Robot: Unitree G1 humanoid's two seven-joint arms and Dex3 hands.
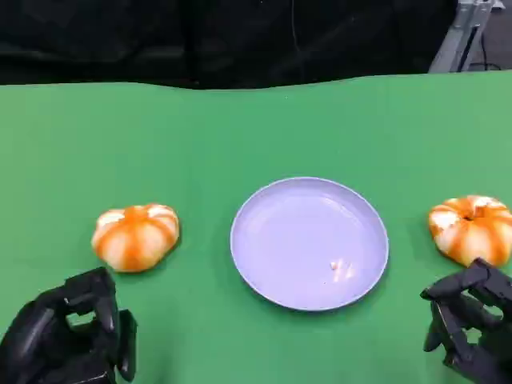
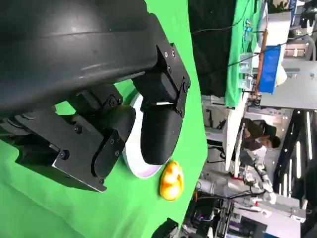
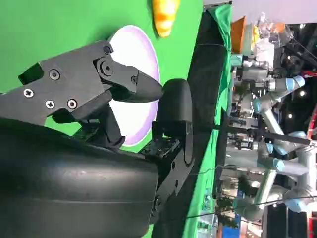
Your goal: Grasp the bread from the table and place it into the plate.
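Looked soft, light bread [image 1: 136,237] on desk [image 1: 240,128], probably squashy; best cupped round sides; left hand [image 1: 68,340] and right hand [image 1: 472,324] empty, fingers apart.

Both hands were matte black and built from blocky, angular segments. The left hand [image 1: 68,336] had flat plates with hard edges, and the right hand [image 1: 472,324] looked the same. Seen close in the left wrist view, a wide rounded shell [image 2: 74,44] with a soft grey sheen led into boxy black links dotted with small dark screws. In the right wrist view, bright silver screw heads [image 3: 49,89] studded one plate, and a finger [image 3: 176,106] ended in a smooth rounded tip.
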